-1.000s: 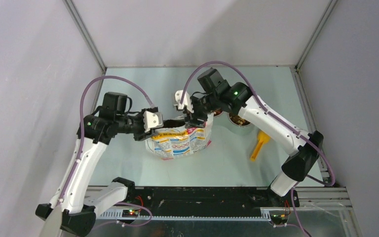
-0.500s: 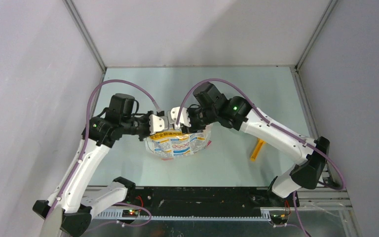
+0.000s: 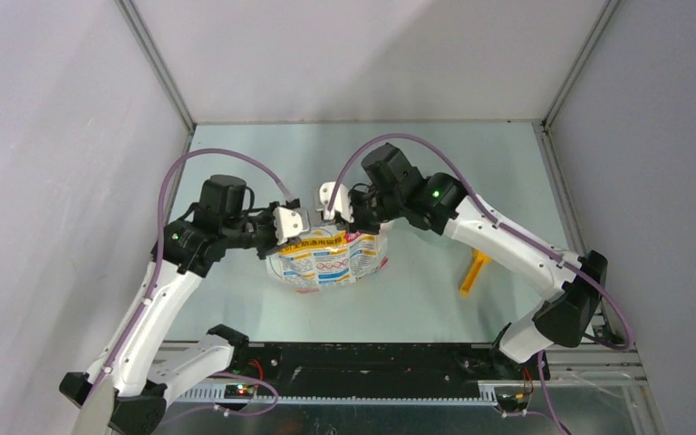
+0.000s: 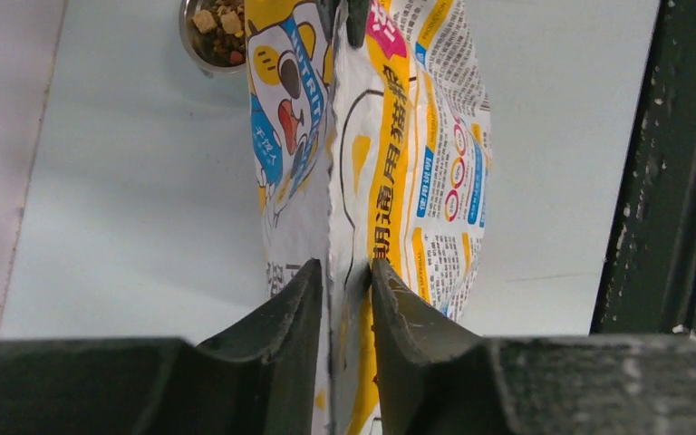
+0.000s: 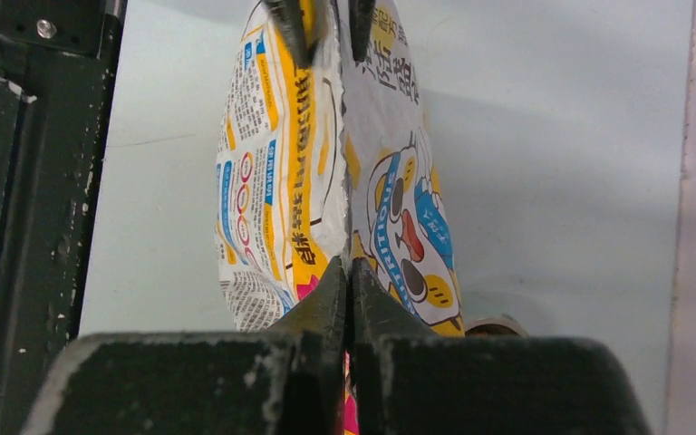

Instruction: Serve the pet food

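The printed foil bag (image 3: 326,258) stands upright mid-table, and both grippers meet at its top seam. My right gripper (image 5: 350,272) is shut on the seam's right end, seen from above as right gripper (image 3: 335,201). The fingers of my left gripper (image 4: 346,276) stand slightly apart, straddling the seam's left end; from above it is left gripper (image 3: 294,220). Pet food (image 4: 220,23), small brown and tan chunks, fills a metal bowl (image 4: 201,45) behind the bag. The yellow scoop (image 3: 473,270) lies on the table to the right.
My right arm covers the bowls in the top view; a bowl rim (image 5: 494,324) peeks out beside the bag. A black rail (image 3: 372,358) runs along the near edge. Grey walls enclose the table on three sides.
Both grippers stayed at the bag's top. The right one closed fully on the seam. The left one narrowed around it, then loosened a little. The right arm now hides the bowls.
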`<move>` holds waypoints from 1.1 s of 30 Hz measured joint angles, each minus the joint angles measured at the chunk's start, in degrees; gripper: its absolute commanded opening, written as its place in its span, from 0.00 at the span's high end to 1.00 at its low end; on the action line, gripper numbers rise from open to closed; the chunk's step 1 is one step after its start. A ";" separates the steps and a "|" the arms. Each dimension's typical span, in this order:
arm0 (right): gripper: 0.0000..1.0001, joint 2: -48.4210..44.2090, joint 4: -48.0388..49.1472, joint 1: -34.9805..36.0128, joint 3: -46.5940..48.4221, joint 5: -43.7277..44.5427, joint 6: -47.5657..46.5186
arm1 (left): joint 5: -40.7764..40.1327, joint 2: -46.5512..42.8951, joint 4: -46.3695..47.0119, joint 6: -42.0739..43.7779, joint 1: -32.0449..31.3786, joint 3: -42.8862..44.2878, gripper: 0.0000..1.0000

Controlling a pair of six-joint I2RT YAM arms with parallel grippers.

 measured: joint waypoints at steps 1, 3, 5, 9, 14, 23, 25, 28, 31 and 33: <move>1.00 0.13 0.02 -1.03 0.04 -1.55 0.90 | -0.33 -0.35 1.42 -1.38 0.00 -0.94 0.63; 1.00 0.70 0.04 -2.80 0.59 -4.31 2.19 | -0.70 -0.66 4.22 -4.15 0.00 -3.02 0.73; 1.00 2.23 -0.55 -4.90 1.97 -7.85 3.37 | -0.63 -0.74 7.04 -6.82 0.00 -4.50 0.89; 0.61 4.07 -2.01 -7.63 3.65 -12.79 3.72 | -0.61 -0.66 11.54 -11.23 0.35 -6.16 1.00; 0.50 4.37 -3.21 -10.40 4.57 -14.32 1.16 | 0.48 -0.83 12.94 -17.57 2.58 -7.02 1.00; 1.00 4.68 -6.88 -14.75 4.85 -15.78 -2.69 | 1.55 -0.28 13.20 -20.17 4.63 -6.88 0.72; 1.00 4.68 -7.72 -14.73 5.25 -15.80 -3.19 | 2.19 0.17 13.49 -20.65 4.83 -6.62 0.59; 1.00 4.68 -8.63 -14.88 5.51 -16.22 -3.34 | 4.13 1.20 14.95 -21.70 4.70 -6.23 0.53; 1.00 4.68 -8.94 -15.06 5.53 -16.68 -3.19 | 6.16 3.52 16.96 -23.04 3.08 -5.46 0.55; 1.00 4.68 -9.05 -15.21 5.53 -16.96 -2.93 | 7.37 5.44 17.51 -23.15 1.88 -4.42 0.64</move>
